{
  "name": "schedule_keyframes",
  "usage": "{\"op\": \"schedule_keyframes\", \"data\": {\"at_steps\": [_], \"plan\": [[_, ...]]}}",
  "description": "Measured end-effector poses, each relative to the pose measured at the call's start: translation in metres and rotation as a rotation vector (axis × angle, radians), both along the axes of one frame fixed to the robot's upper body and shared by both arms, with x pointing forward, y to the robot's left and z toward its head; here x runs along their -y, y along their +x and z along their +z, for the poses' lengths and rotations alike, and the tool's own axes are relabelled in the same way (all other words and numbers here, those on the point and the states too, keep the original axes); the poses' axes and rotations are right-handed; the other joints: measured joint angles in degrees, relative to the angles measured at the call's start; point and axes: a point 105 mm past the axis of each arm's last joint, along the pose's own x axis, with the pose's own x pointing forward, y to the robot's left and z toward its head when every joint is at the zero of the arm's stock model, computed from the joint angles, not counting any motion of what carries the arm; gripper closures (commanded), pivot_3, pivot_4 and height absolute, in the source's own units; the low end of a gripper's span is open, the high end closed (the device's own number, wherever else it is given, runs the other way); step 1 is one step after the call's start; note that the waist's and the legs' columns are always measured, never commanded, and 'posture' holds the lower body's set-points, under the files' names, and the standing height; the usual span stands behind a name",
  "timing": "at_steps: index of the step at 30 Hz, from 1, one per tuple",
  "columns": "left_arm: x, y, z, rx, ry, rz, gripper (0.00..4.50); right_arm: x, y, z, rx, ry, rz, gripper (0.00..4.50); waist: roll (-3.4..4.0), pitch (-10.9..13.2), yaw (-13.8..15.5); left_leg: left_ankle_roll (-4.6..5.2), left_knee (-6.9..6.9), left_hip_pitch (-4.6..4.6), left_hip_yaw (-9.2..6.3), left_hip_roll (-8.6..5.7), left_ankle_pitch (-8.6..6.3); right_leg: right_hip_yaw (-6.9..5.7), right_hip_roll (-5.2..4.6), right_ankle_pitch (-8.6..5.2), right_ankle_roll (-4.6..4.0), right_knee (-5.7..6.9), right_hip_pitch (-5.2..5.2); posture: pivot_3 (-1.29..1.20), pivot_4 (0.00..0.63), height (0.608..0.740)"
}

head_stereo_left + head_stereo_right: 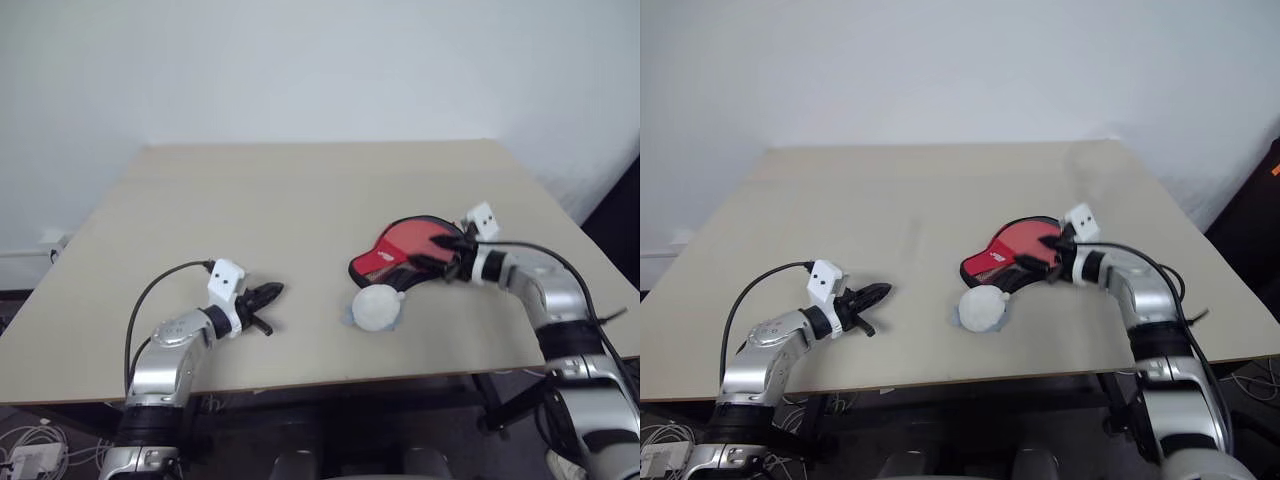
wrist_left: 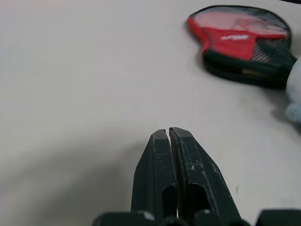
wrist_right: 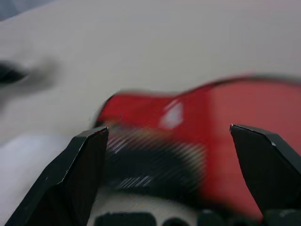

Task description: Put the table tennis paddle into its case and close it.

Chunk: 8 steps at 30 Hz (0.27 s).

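Desk (image 1: 300, 230): a pale top is seen; the task's things are placed on its right half, toward the near edge.

Case (image 1: 1012, 248): a paddle-shaped pouch is laid flat, with the see-through side up, black trim around it and a red label at the narrow part. Its long axis runs slantwise: the round end points to the far right corner of the desk, the narrow end to the near edge.

Paddle (image 2: 235, 22): the red face is seen through the clear side, so it is judged to be inside the case already. The handle cannot be made out.

Grey round lump (image 1: 376, 308): it is placed just beside the narrow end of the case, on the near side; whether the two touch cannot be told.

Right gripper (image 1: 440, 252): its fingers are spread wide and nothing is held. It hovers at the right side of the case, pointing left across it.

Left gripper (image 1: 262, 297): its fingers are pressed together and empty. It is well apart from the case, near the front edge of the left half.

Deciding relation: the case lies directly before the right gripper, which is much the nearer one. The closing is judged to be the remaining step; the zip's state cannot be read.
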Motion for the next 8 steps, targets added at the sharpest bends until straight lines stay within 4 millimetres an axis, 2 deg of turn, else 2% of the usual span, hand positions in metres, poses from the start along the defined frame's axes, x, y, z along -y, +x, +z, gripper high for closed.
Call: {"op": "schedule_keyframes", "data": {"at_steps": [2, 4, 8], "plan": [[-0.002, -0.004, 0.002, 0.0, 0.002, -0.003, 4.5, -0.003, -0.005, 0.012, 0.017, 0.015, 0.029, 0.03, -0.03, 0.0, 0.1, 0.02, 0.0, 0.01, -0.01, 0.0, -0.02, 0.01, -0.03, -0.02, -0.14, -0.02, 0.0, 0.0, 0.0, 0.706], [-0.006, -0.009, -0.003, -0.015, 0.005, 0.01, 4.5, -0.003, -0.013, 0.016, 0.034, 0.025, 0.036, 0.03, -0.11, -0.1, 0.2, 0.05, -0.02, 0.01, -0.09, 0.0, -0.04, -0.01, -0.02, -0.03, -0.14, -0.05, 0.0, 0.0, 0.0, 0.706], [-0.011, -0.013, -0.009, -0.037, 0.005, 0.031, 4.5, 0.004, -0.024, -0.006, -0.036, 0.027, -0.019, 0.03, -0.14, 0.0, 0.7, 0.05, -0.04, -0.03, 0.03, 0.0, -0.04, 0.04, -0.02, -0.01, -0.17, -0.06, -0.08, 0.0, 0.0, 0.706]]}}
